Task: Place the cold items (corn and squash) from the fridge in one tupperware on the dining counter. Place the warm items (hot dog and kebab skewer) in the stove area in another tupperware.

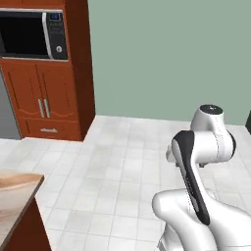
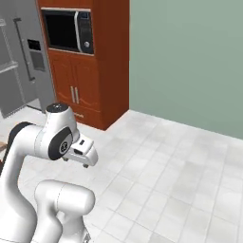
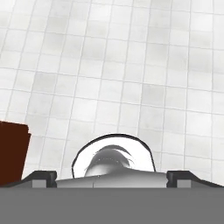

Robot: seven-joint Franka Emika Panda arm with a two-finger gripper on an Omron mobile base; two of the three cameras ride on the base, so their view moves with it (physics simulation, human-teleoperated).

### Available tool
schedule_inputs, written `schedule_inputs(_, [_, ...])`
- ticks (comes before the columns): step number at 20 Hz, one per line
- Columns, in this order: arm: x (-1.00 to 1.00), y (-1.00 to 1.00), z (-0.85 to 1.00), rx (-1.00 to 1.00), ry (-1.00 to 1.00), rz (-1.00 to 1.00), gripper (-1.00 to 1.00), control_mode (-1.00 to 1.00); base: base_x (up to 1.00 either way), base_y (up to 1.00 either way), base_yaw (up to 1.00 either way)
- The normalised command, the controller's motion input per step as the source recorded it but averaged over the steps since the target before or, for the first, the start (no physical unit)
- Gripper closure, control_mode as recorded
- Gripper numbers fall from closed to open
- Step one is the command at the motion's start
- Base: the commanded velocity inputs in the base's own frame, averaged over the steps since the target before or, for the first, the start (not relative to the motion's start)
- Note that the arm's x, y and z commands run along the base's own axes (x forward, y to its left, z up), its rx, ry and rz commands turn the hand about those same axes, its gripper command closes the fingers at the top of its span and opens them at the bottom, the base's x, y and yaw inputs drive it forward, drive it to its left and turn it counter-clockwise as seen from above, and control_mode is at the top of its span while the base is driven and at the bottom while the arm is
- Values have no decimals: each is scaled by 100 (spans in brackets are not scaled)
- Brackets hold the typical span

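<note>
The grey steel fridge (image 2: pixel 40 80) stands at the far left beside the red-brown cabinet, its dark dispenser panel facing me and white shelves (image 2: pixel 8 67) showing at the picture's edge; a grey sliver of the fridge (image 1: pixel 6 108) also shows. A corner of the dining counter (image 1: pixel 14 188), beige marbled top over red-brown wood, lies at the lower left. My arm is folded up close to the base. My gripper (image 3: pixel 111 177) hangs over bare floor tiles, open, with nothing between its widely spread fingertips (image 3: pixel 43 176). The corn, squash, hot dog, kebab skewer, both tupperware and the stove area are out of view.
A tall red-brown cabinet (image 1: pixel 46 98) holds a black microwave (image 1: pixel 32 34) above two doors and a drawer. White tiled floor (image 1: pixel 122 162) stretches to a pale green wall (image 2: pixel 190 61). A red-brown wooden edge (image 3: pixel 12 153) sits at the left of the hand view.
</note>
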Motion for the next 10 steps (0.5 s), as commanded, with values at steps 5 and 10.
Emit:
schedule_inputs(5, [0, 0, 0, 0, 0, 0, -100, 100, 100, -38, 52])
schedule_inputs(10, [0, 0, 0, 0, 0, 0, -100, 100, 100, -39, 68])
